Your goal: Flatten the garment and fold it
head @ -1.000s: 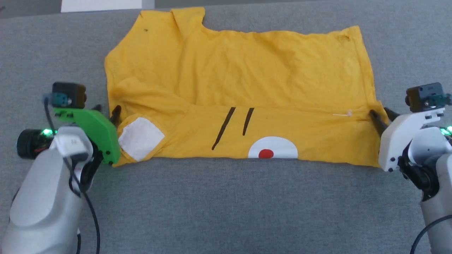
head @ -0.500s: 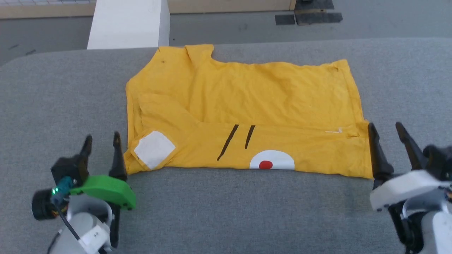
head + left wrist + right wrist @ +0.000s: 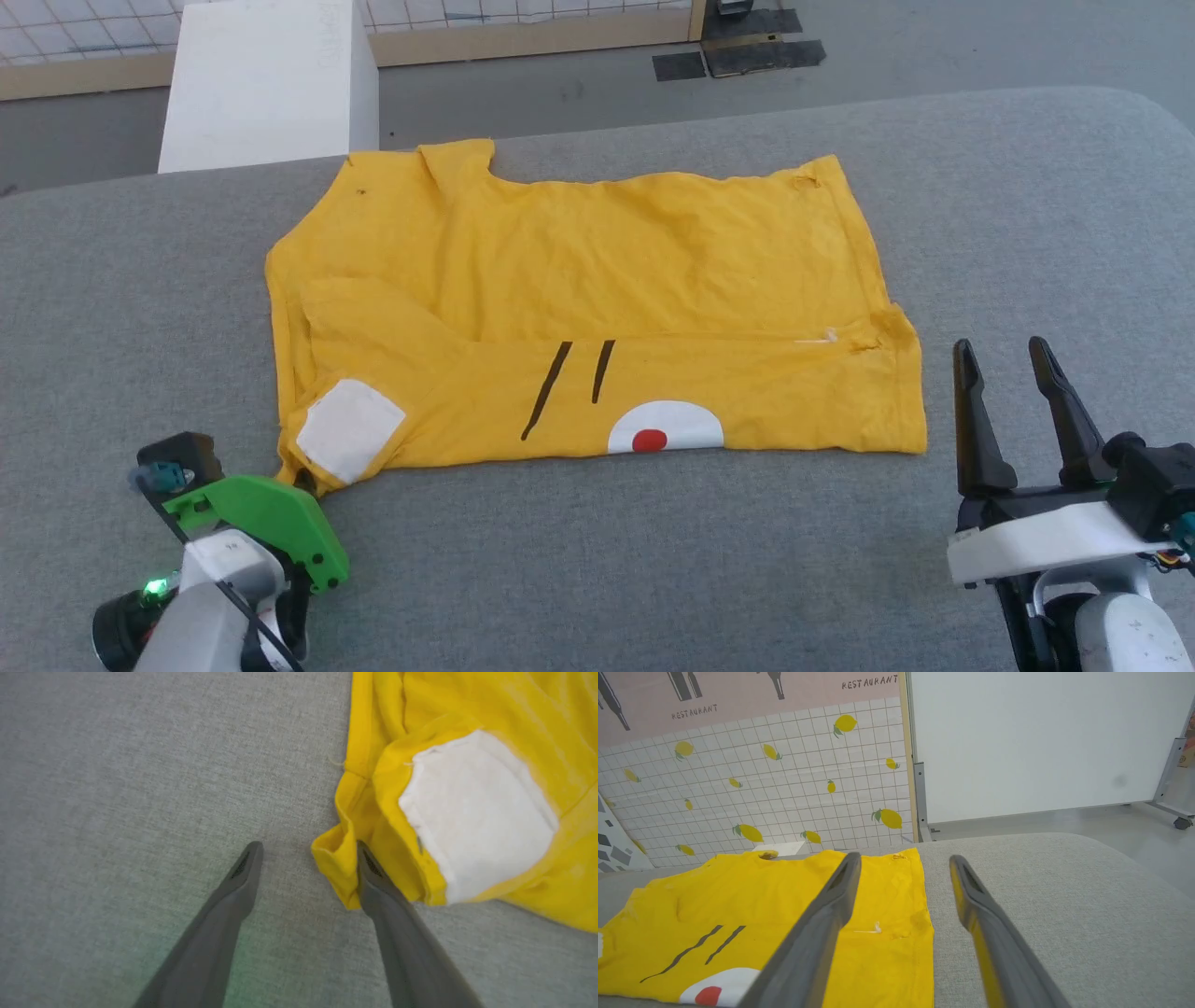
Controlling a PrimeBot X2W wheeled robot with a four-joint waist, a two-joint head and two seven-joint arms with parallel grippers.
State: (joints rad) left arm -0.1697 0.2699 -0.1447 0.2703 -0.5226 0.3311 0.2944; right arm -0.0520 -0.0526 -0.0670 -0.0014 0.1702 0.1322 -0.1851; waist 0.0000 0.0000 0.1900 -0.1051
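Both left gripper [image 3: 306,851] and right gripper [image 3: 1004,350] are hanging released, flanking the garment [image 3: 597,271] toward the table's [image 3: 597,560] near edge; matched corner pinches should be keeping the fold straight.

The garment [image 3: 597,280] lies on the table [image 3: 597,560], before the box [image 3: 266,84].

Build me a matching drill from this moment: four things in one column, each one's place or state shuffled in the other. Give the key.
Things:
1. left tool
2. right tool
3. red dot
4. white patch

Places or states:
A. inside a white half-round at the garment's near folded edge
B. open, apart from the cloth, over the grey padding on the robot's right
C. open, one finger against the garment's near corner
D. on the flap folded over on the robot's left

Pairs: 1-C, 2-B, 3-A, 4-D
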